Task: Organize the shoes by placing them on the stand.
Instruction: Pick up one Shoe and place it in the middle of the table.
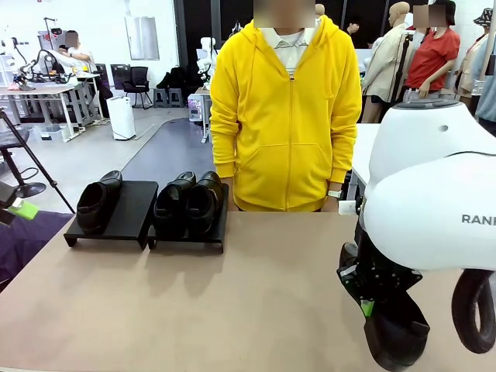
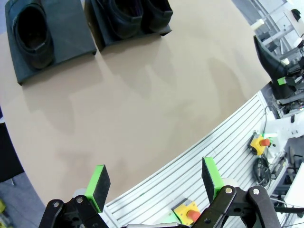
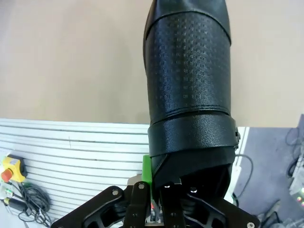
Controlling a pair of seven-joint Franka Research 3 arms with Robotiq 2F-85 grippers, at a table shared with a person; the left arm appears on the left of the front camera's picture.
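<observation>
Right wrist view: right tool [image 3: 159, 183] grips a shoe [image 3: 190, 90] by its heel, toe pointing away

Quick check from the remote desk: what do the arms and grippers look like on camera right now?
The right arm is glossy white with dark lettering and a black cable loop. The left gripper and right gripper are black linkages with bright green pads.

Clamped between the right gripper [image 3: 156, 183] fingers, fourth shoe [image 3: 190, 85], upper facing the wrist camera, stretching ahead over the table [image 3: 71, 57]. Far ahead of the left gripper [image 2: 154, 183] fingers: one shoe [image 2: 33, 33] on the left stand [image 2: 71, 33], a pair [image 2: 130, 16] on the next stand [image 2: 102, 40].
</observation>
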